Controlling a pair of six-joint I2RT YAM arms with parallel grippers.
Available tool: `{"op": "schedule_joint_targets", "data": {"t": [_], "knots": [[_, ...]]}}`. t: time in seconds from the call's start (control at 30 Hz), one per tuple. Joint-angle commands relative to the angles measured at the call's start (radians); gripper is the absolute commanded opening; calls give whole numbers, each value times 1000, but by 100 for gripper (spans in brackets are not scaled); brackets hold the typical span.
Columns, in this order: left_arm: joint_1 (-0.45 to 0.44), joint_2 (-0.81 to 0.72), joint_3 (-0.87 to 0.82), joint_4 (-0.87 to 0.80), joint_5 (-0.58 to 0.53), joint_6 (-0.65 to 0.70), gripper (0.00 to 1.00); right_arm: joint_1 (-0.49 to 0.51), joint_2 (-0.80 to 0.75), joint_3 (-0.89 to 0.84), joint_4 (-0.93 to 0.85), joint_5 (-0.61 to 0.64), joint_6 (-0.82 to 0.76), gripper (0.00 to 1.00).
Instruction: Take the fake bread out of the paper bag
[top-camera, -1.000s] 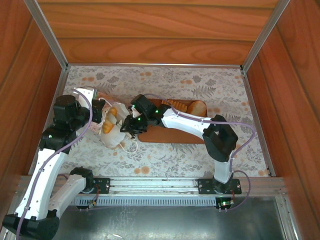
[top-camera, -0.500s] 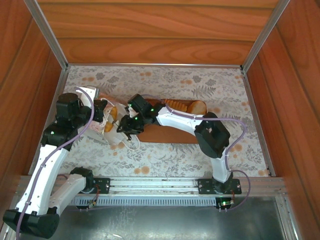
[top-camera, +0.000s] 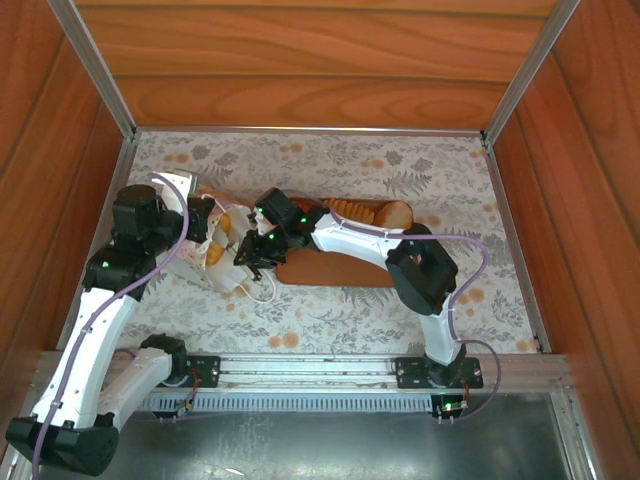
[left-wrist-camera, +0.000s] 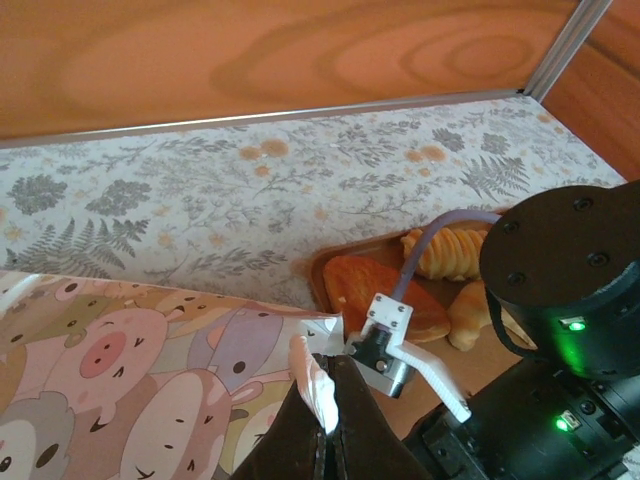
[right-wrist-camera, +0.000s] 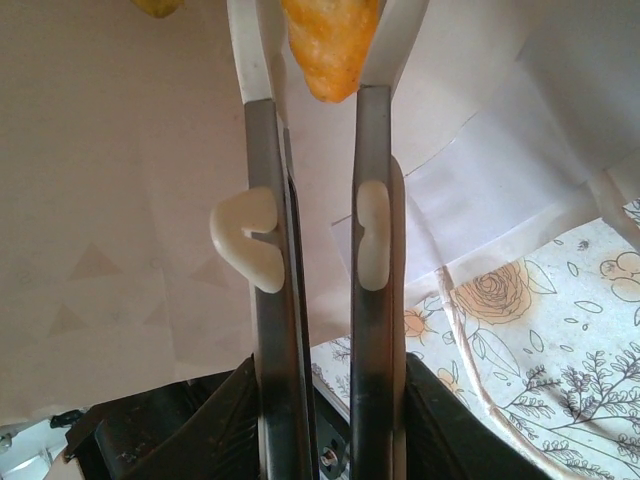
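The paper bag (top-camera: 222, 270) lies on its side at the left, its mouth toward the tray. Its side carries cartoon piglets (left-wrist-camera: 130, 370). My left gripper (top-camera: 205, 222) is shut on the bag's white top edge (left-wrist-camera: 322, 395). My right gripper (top-camera: 243, 255) reaches into the bag's mouth. Inside the white bag (right-wrist-camera: 120, 200), the right gripper (right-wrist-camera: 325, 40) is shut on tongs, their tips against both sides of a golden piece of fake bread (right-wrist-camera: 328, 50). A second piece (right-wrist-camera: 158, 5) peeks in at the top left. More orange bread (top-camera: 215, 252) shows in the bag's mouth.
A flat brown tray (top-camera: 330, 270) lies right of the bag with pastries (top-camera: 372, 212) along its far edge: a flat orange one (left-wrist-camera: 385, 295) and a croissant (left-wrist-camera: 450, 250). The right arm (left-wrist-camera: 570, 270) crosses the tray. Wooden walls enclose the floral tablecloth (top-camera: 400, 170).
My right gripper has moved left, further into the bag's mouth. The left arm and the bag edge it holds shifted slightly.
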Motion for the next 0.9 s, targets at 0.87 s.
{"op": "schedule_joint_targets", "data": {"t": [0.87], "knots": [[-10,-35,-15,26,-182,31,0,-54,-593,-324,-179,-12,-116,28]]}}
